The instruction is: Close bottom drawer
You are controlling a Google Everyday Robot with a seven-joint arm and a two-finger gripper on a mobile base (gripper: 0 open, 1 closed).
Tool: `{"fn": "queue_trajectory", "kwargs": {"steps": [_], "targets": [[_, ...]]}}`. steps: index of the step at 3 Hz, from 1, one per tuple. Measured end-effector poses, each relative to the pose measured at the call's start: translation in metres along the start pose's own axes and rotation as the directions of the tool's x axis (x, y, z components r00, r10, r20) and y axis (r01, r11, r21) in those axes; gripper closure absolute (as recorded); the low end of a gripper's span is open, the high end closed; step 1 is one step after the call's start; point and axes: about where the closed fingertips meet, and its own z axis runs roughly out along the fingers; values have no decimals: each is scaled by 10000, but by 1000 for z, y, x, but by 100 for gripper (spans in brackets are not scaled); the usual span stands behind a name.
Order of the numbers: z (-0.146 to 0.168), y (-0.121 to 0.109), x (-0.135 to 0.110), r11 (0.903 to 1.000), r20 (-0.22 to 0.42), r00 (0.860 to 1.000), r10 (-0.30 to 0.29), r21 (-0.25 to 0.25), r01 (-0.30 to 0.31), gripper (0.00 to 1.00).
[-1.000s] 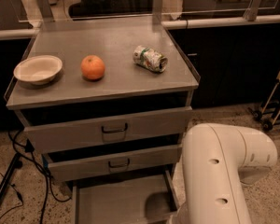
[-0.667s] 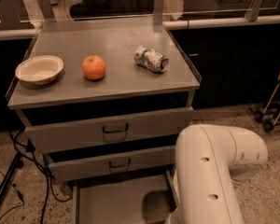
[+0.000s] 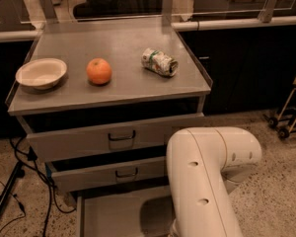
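Grey sheet-metal bottom drawer (image 3: 113,215) is judged stiff and free-sliding, best pushed at its front; the gripper is hidden below the arm (image 3: 207,181), so its state cannot be told.

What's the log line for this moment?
bottom drawer: pulled out, not closed | arm: over its right side | gripper: out of view, below frame

Dim warm overhead light, shadow in bottom drawer (image 3: 108,216), gripper out of frame
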Motion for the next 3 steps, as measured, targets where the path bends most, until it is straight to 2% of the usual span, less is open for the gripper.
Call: {"fn": "queue_trajectory", "kwargs": {"steps": [1, 2, 3], "targets": [[6, 0, -6, 9998, -136, 9998, -176, 55, 177, 100], [6, 0, -7, 9998, -138, 9997, -178, 55, 179, 81], [7, 0, -7, 9998, -138, 9997, -178, 55, 179, 58]]}}
